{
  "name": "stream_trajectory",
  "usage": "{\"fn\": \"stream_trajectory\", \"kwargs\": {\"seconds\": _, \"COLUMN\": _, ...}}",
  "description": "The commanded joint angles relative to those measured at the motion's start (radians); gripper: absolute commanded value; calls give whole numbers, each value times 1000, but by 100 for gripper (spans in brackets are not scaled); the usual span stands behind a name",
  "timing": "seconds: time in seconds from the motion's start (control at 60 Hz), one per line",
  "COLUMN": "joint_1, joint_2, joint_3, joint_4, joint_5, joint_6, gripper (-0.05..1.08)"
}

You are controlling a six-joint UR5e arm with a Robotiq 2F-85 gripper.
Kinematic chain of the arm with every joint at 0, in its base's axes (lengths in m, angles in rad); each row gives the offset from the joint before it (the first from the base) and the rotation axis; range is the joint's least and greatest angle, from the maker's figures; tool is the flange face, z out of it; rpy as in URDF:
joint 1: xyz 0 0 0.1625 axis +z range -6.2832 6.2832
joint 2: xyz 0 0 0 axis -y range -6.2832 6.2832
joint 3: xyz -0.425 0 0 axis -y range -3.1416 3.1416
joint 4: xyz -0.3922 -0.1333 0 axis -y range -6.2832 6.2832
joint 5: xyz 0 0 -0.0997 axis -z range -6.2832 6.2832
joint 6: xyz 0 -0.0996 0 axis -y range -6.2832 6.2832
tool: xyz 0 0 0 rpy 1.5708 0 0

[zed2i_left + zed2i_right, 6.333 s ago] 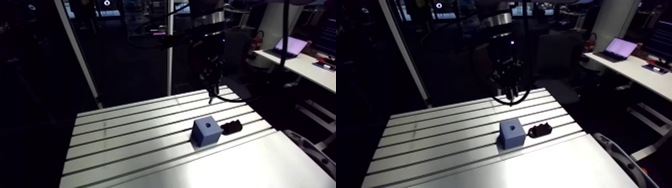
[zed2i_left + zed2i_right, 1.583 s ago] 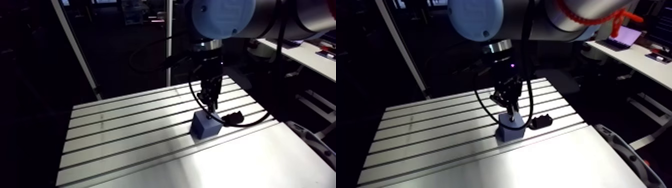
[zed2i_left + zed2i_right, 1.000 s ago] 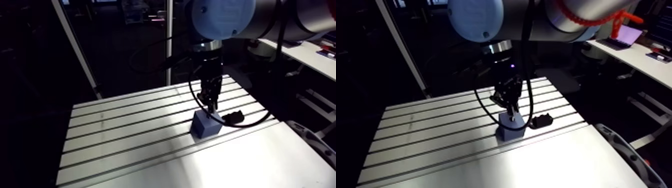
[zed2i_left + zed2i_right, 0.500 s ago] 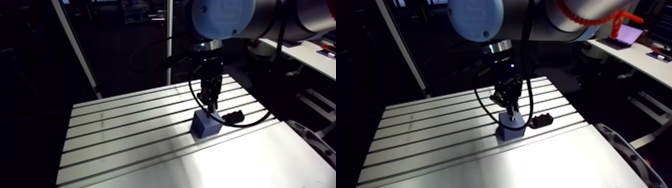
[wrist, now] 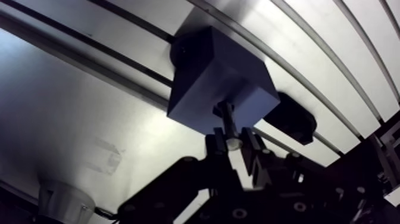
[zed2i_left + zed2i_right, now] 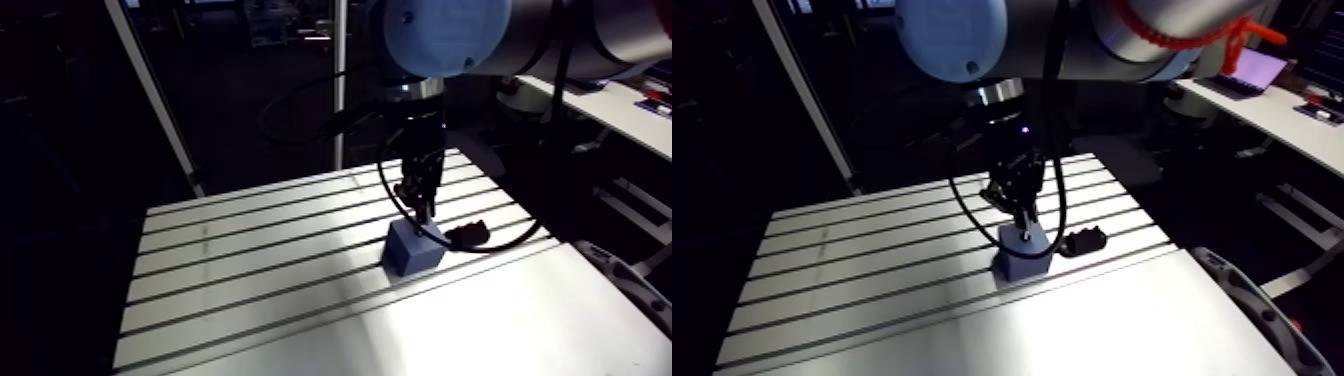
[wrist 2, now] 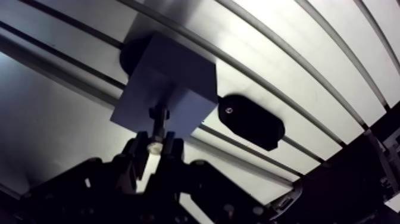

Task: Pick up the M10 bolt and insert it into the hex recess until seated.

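A blue cube block stands on the slotted table, near its right side. My gripper hangs straight down over the block. In the wrist view the gripper is shut on the M10 bolt, holding it near its pale upper end. The dark shank points down, and its tip meets the block's top face. The bolt hides the recess, so I cannot tell how deep the tip sits.
A black oblong part lies on the table just right of the block, close to it. Slots run across the table's far half, and a smooth plate covers the near half.
In the earliest frames the gripper hung over the table's far edge, away from the block. Now it stands over the block's top. Across the latest frames it has barely moved.
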Motion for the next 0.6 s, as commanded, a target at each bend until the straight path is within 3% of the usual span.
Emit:
{"fn": "stream_trajectory", "kwargs": {"seconds": 0.017, "joint_1": 1, "joint_2": 2, "joint_3": 3, "joint_4": -2, "joint_5": 0, "joint_6": 0, "gripper": 105}}
{"fn": "stream_trajectory", "kwargs": {"seconds": 0.6, "joint_1": 1, "joint_2": 2, "joint_3": 8, "joint_4": -3, "joint_5": 0, "joint_6": 0, "gripper": 105}}
